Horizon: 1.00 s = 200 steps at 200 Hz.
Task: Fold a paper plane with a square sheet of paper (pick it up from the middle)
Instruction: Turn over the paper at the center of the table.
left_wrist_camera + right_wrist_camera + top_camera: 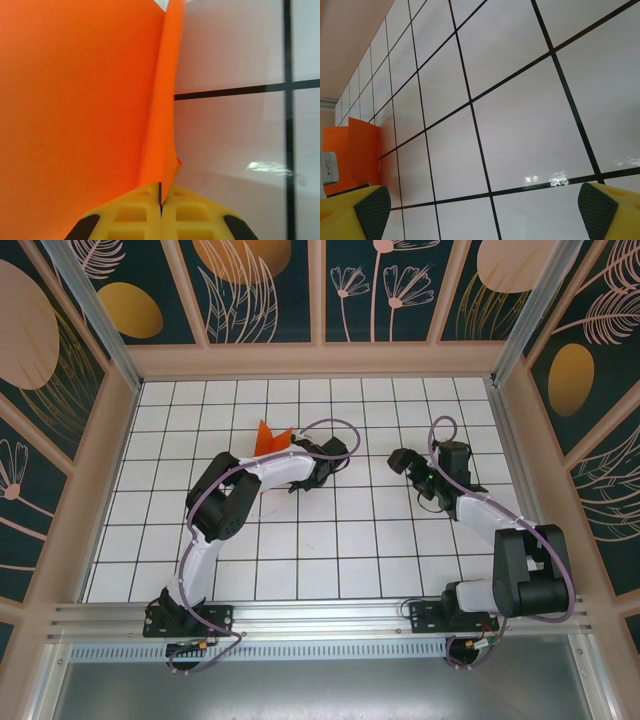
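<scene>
Top external: L arm bent, L gripper (161,195) tight on sheet (268,435); R gripper (485,207) spread.

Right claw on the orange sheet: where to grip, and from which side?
Probably the raised free flap of the square sheet of paper, approached from the robot's right. The flap stands upright facing the open right claw, and the left claw pinches the fold.

One white black-gridded tiled table (330,550). One bright orange folded paper sheet (270,436), over the table's far half. Two black-and-white robot arms, left arm (235,495) and right arm (490,515), based at the table's near edge. Two yellow-fingered grippers, left gripper (160,197) and right gripper (485,212).
</scene>
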Tool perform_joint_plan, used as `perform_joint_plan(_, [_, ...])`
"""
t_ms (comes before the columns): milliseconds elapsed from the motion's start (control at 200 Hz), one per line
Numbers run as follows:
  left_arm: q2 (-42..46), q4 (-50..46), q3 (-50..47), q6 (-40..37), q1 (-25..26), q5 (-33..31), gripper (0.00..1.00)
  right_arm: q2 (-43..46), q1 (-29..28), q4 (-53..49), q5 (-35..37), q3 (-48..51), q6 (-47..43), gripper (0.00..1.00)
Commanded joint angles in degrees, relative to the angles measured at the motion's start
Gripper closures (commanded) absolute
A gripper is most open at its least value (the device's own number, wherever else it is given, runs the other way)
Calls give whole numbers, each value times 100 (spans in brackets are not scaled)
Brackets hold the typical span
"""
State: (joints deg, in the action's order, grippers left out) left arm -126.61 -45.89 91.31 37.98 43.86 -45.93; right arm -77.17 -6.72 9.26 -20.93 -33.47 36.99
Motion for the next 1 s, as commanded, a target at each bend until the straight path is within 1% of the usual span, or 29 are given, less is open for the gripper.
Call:
perform_joint_plan(0, [149,431,-15,10,35,525,80,112,40,56,168,86,-34,1])
perform_joint_plan(70, [289,585,-39,44,35,757,72,97,45,98,159,87,-21,1])
perform_joint_plan(150, [587,902,-121,33,36,1177,63,41,35,159,108,103,-1,2])
perform_joint_plan(315, [1571,1985,-656,-10,35,2303,40,-105,26,251,-77,89,-47,2])
perform_joint_plan(405, [2080,2477,-950,10,10,2668,31,-105,-8,302,-143,87,-116,2])
perform_joint_plan(545, [2788,3050,-1572,141,-149,2749,18,-150,-223,351,-211,-3,-289,3])
perform_joint_plan(610, [3204,3338,-1985,207,-272,2699,12,-206,-447,322,-182,-105,-412,3])
perform_joint_plan(691, [3634,3732,-2590,306,-446,2620,2,-296,-806,315,-129,-242,-498,4])
perform_joint_plan(751, [3889,3929,-2990,439,-637,2631,2,-446,-1176,240,-34,-445,-567,4])
perform_joint_plan(841, [4141,3990,-3446,686,-979,2752,1,-930,-1798,8,180,-952,-574,7])
perform_joint_plan(911, [4257,3976,-3760,857,-1235,2846,2,-1374,-2232,-38,157,-1406,-514,14])
perform_joint_plan(996, [4373,3913,-4017,880,-1497,2977,2,-1901,-2742,-48,288,-1971,-455,20])
